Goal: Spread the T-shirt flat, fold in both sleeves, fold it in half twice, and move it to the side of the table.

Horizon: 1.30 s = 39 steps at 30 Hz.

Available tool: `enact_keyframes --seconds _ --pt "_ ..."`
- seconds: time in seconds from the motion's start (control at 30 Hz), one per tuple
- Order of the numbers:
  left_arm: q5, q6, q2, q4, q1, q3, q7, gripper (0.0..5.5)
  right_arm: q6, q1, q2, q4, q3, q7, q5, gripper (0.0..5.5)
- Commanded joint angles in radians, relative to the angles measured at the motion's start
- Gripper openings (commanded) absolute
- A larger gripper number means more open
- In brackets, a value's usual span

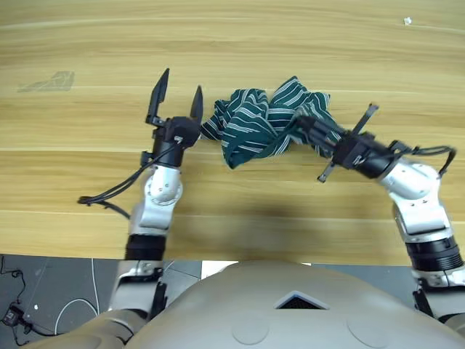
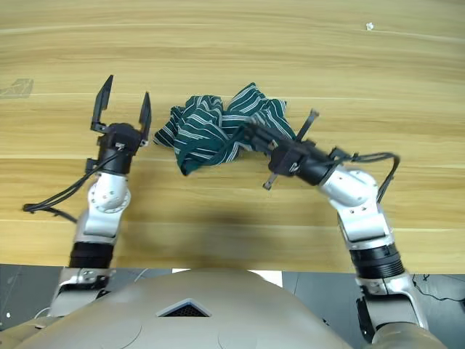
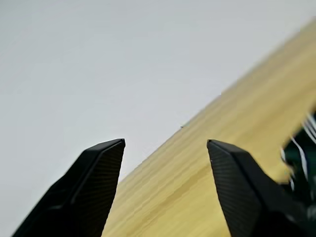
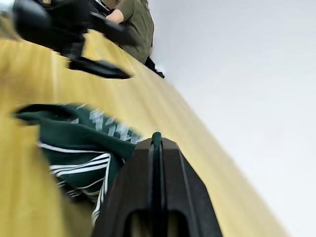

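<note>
Right claw [image 4: 156, 143]: pinched shut on a thin fold of the shirt [image 1: 251, 127], which lies crumpled mid-table, striped green and white. Left claw [image 1: 180, 93]: spread wide, holding nothing, just beside the shirt's left edge. Risk: so small a pinch may slip free, or drag the whole bundle instead of opening it, since nothing anchors the other side. Table [image 1: 290, 43]: smooth pale wood; white scrap [image 1: 407, 21] far right. Pale wall beyond.

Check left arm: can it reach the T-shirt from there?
Probably yes. The left gripper stands open just beside the left edge of the T-shirt, with nothing lying between them.
</note>
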Motion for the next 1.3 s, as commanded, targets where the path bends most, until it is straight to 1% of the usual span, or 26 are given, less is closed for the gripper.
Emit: enact_keyframes --seconds 0.03,0.1,0.2,0.3,0.43,0.6,0.83,1.03,1.2,1.3 --pt "-0.03 -0.014 0.152 -0.1 0.072 0.007 -0.157 3.11 0.027 -0.046 -0.033 -0.035 -0.018 0.034 -0.013 0.05" --pt "-0.083 -0.023 0.216 -0.173 0.124 -0.001 -0.252 3.11 0.033 -0.075 -0.038 -0.043 -0.017 0.045 -0.024 0.05" --pt "-0.19 -0.004 0.248 -0.289 0.18 -0.054 -0.366 3.11 0.038 -0.126 -0.035 -0.039 -0.009 0.056 -0.038 0.05" --pt "-0.284 0.028 0.222 -0.367 0.2 -0.148 -0.449 3.11 0.039 -0.165 -0.024 -0.038 0.009 0.066 -0.052 0.05" --pt "-0.28 0.05 0.176 -0.314 0.188 -0.23 -0.476 3.11 0.039 -0.214 -0.005 -0.02 0.028 0.062 -0.068 0.05" --pt "-0.28 0.086 0.067 -0.248 0.189 -0.296 -0.436 3.11 0.03 -0.248 0.014 -0.009 0.066 0.072 -0.097 0.05" --pt "-0.272 0.108 -0.035 -0.192 0.22 -0.281 -0.332 3.11 0.03 -0.251 0.026 -0.021 0.072 0.069 -0.119 0.05" --pt "-0.299 0.08 -0.094 -0.191 0.234 -0.209 -0.226 3.11 0.041 -0.247 0.025 -0.048 0.069 0.082 -0.118 0.05" --pt "-0.298 0.053 -0.118 -0.196 0.261 -0.217 -0.209 3.11 0.043 -0.247 0.024 -0.049 0.069 0.085 -0.12 0.05" --pt "-0.26 0.061 -0.122 -0.151 0.269 -0.229 -0.197 3.11 0.044 -0.251 0.022 -0.056 0.062 0.084 -0.119 0.05"
